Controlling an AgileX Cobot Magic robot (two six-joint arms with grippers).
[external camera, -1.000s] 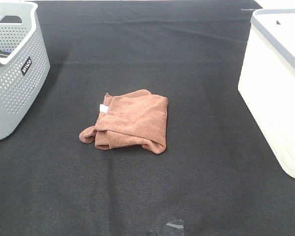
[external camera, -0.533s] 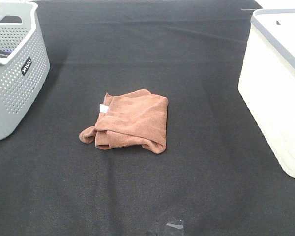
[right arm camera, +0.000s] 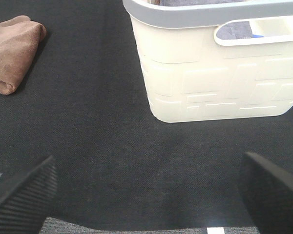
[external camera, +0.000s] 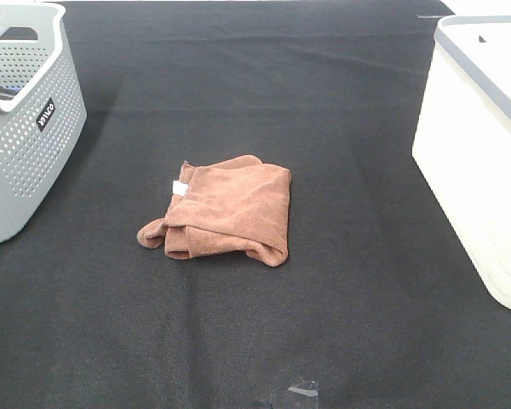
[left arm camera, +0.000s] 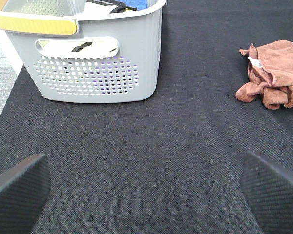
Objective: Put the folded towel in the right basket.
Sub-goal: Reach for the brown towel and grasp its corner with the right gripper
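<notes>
The folded brown towel point(external camera: 226, 209) lies on the black table near its middle, with a small white tag at its far left corner. It also shows in the left wrist view point(left arm camera: 276, 73) and the right wrist view point(right arm camera: 12, 51). The right basket point(external camera: 485, 145) is cream with a grey rim and stands at the table's right edge; it also shows in the right wrist view point(right arm camera: 215, 63). My left gripper point(left arm camera: 146, 190) is open and empty, well back from the towel. My right gripper point(right arm camera: 146, 190) is open and empty, well back from the cream basket. Neither arm shows in the high view.
A grey perforated basket point(external camera: 21, 119) with a yellow handle pad stands at the left edge, with items inside; it also shows in the left wrist view point(left arm camera: 88, 58). A small piece of tape point(external camera: 302, 390) lies near the table's front edge. Black cloth covers the table point(external camera: 264, 332).
</notes>
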